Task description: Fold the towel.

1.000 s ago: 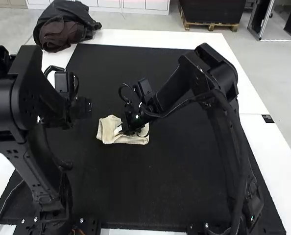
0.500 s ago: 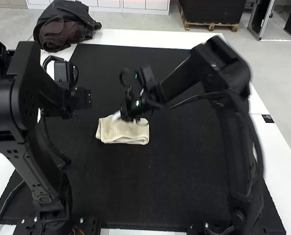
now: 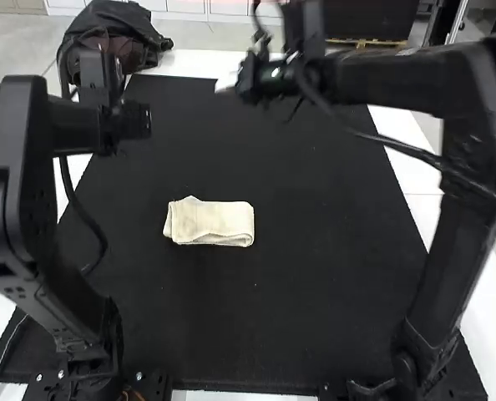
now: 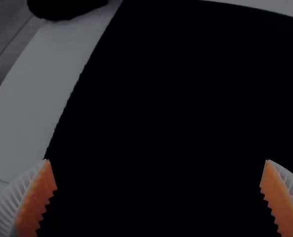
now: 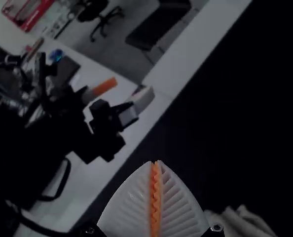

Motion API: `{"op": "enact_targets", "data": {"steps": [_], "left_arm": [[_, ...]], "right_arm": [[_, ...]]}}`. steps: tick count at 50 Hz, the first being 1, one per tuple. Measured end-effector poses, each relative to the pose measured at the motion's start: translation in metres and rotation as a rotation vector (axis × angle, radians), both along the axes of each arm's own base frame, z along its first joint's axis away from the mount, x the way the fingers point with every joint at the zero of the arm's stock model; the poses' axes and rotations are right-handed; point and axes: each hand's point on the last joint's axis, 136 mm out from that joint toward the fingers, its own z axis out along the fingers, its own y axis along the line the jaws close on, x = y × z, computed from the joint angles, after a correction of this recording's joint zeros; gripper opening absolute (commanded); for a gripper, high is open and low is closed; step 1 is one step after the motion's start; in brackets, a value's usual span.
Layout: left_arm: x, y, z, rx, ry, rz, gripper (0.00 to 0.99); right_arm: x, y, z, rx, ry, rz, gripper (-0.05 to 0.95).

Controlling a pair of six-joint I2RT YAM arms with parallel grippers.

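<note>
The cream towel (image 3: pixel 210 222) lies folded into a small, layered rectangle on the black mat, a small corner poking up along its far edge. My left gripper (image 3: pixel 137 121) hangs to the left of the towel and farther forward; its fingers stand wide apart in its own wrist view (image 4: pixel 157 160), with nothing between them. High beyond the towel is my right gripper (image 3: pixel 227 83), not touching it. In the right wrist view this gripper (image 5: pixel 155 162) has its orange pads pressed together and holds nothing, while part of the towel (image 5: pixel 238 223) shows beside the fingers.
The black mat (image 3: pixel 315 276) covers most of the white table (image 3: pixel 231 63). A dark bag or jacket (image 3: pixel 139 42) lies at the far left corner, behind the left arm's gripper. In the right wrist view, the left arm's white and orange fingers (image 5: pixel 104 87) stand near the mat's edge.
My right gripper has left the towel and swung up and away toward the table's far side. The left arm has risen clearly. The towel lies in the same place, fully uncovered.
</note>
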Motion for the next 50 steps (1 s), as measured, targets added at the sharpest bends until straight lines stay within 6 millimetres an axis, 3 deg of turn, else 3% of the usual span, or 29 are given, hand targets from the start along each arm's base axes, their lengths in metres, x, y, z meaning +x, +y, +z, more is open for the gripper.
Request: {"op": "enact_targets", "data": {"steps": [4, 7, 10, 20, 30, 39, 50], "left_arm": [[0.000, 0.000, 0.027, 0.006, -0.040, -0.001, 0.970], [-0.003, -0.001, 0.047, 0.010, -0.071, -0.004, 0.970], [-0.006, -0.004, 0.066, 0.015, -0.105, -0.009, 0.970], [-0.022, -0.030, 0.114, 0.021, -0.183, -0.070, 0.970], [-0.046, -0.048, 0.147, 0.022, -0.244, -0.114, 0.970], [-0.071, -0.049, 0.171, 0.029, -0.307, -0.114, 0.970], [-0.113, -0.051, 0.208, 0.039, -0.427, -0.116, 0.970]], "right_arm": [[0.008, -0.027, 0.028, 0.020, -0.039, -0.069, 0.53], [0.010, -0.051, 0.052, 0.039, -0.080, -0.126, 0.79], [0.009, -0.071, 0.074, 0.054, -0.118, -0.171, 0.92], [-0.008, -0.134, 0.136, 0.105, -0.240, -0.298, 0.91], [-0.041, -0.193, 0.170, 0.133, -0.345, -0.424, 0.91], [-0.094, -0.230, 0.187, 0.200, -0.407, -0.498, 0.91], [-0.176, -0.248, 0.204, 0.296, -0.520, -0.525, 0.91]]}}
